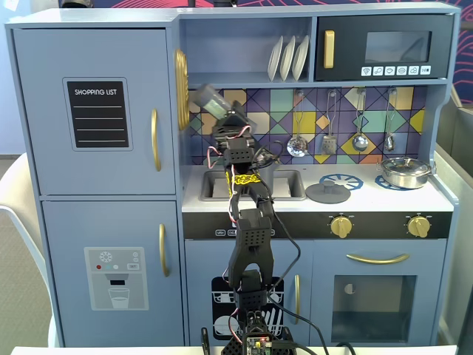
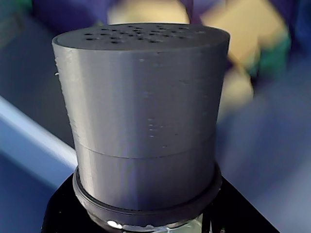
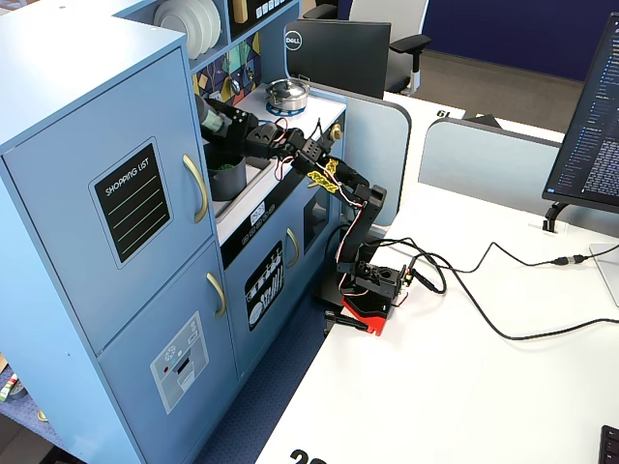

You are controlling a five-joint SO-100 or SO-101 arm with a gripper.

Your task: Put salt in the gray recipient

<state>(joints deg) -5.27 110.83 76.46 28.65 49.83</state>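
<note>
Gray perforated salt (image 2: 141, 111) cap, close-up.

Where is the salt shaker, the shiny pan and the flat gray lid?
salt shaker (image 2: 146, 111): wrist view, on the gray cap's side.
shiny pan (image 1: 404, 173): a fixed view, on its silver wall.
flat gray lid (image 1: 327, 194): a fixed view, on its top by the knob.

The arm rises from its base at the table edge, folds at the elbow and reaches forward over the toy kitchen counter, wrist raised. The gripper (image 1: 222, 111) is clamped around the salt (image 1: 209, 100), held tilted with its cap down and to the right (front fixed view). Its jaws are barely visible, apparently tight on the shaker's body.
</note>
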